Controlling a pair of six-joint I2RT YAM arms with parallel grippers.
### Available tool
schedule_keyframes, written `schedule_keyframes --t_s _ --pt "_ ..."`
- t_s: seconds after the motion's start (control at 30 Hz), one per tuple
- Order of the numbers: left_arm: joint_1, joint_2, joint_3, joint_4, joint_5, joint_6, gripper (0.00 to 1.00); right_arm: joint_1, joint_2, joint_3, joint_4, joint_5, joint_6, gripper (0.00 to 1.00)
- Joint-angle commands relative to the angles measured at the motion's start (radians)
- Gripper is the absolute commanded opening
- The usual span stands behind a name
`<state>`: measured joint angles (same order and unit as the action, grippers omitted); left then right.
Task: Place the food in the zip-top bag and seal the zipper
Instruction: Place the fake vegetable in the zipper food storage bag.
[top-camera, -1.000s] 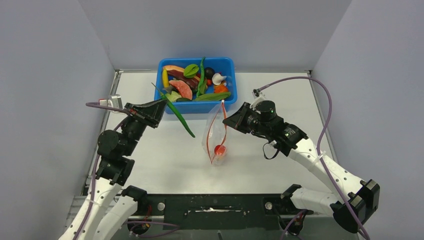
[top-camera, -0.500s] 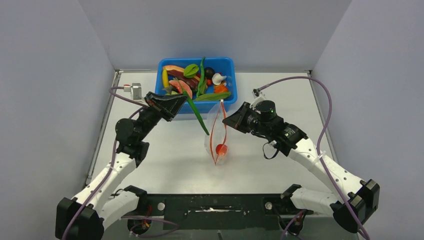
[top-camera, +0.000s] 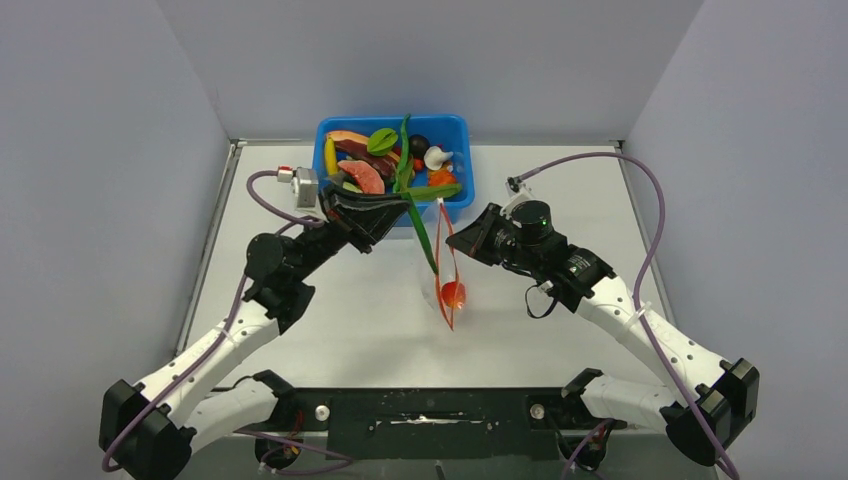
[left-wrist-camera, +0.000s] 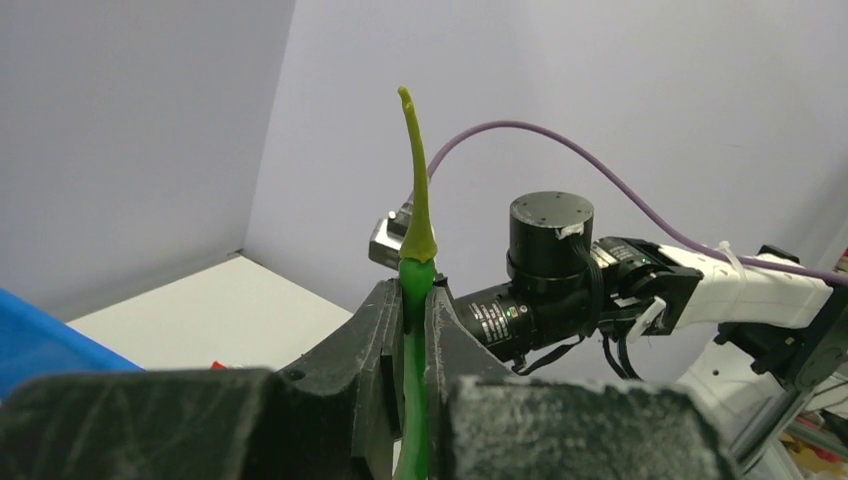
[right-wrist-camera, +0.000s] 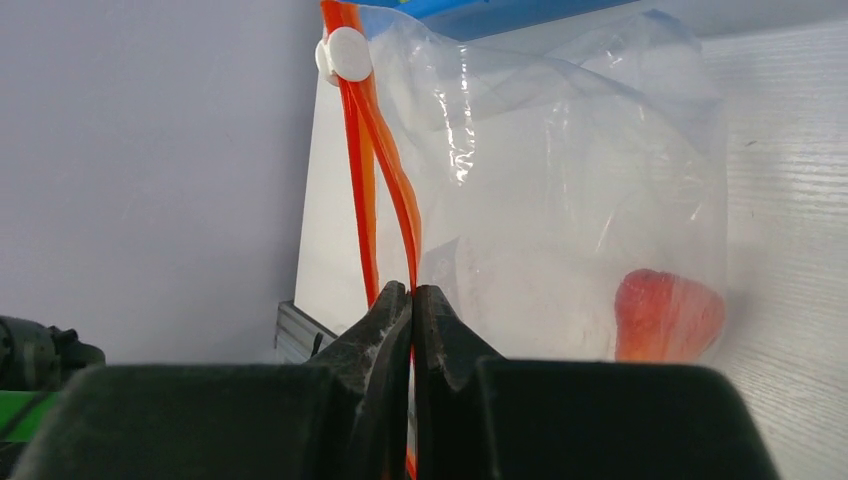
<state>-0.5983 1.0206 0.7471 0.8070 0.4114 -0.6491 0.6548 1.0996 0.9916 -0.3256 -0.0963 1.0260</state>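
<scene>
Only tiny white lettering shows on the right arm's black housing, too small to read, while the left gripper clamps a long green pod slanting down-right from frame centre toward the zip-top bag below the blue tub — its zipper pinched in the closed right gripper.

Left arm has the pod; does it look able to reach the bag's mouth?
Probably yes: the right gripper holds the bag up with its mouth parted, the pod in the left gripper hangs at it, nothing between. The gap looks narrow.
</scene>
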Motion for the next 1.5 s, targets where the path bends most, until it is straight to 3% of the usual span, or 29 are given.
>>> schedule_keyframes --t_s 0.0,0.27,0.97,1.47 --pt "-0.006 -0.064 0.076 -0.065 -0.089 0.064 0.0 -0.008 0.003 0.01 0.041 0.046 -0.004 0.0" --pt "-0.042 -0.021 0.024 0.042 -0.078 0.042 0.0 -0.007 -0.016 0.018 0.061 0.054 0.025 0.0" --pt "-0.194 0.041 -0.071 -0.112 -0.239 0.363 0.0 -0.005 -0.06 0.004 0.105 0.032 0.04 0.0" --pt "-0.235 0.099 -0.1 -0.172 -0.332 0.304 0.0 -0.003 -0.05 0.002 0.126 0.027 0.052 0.0"
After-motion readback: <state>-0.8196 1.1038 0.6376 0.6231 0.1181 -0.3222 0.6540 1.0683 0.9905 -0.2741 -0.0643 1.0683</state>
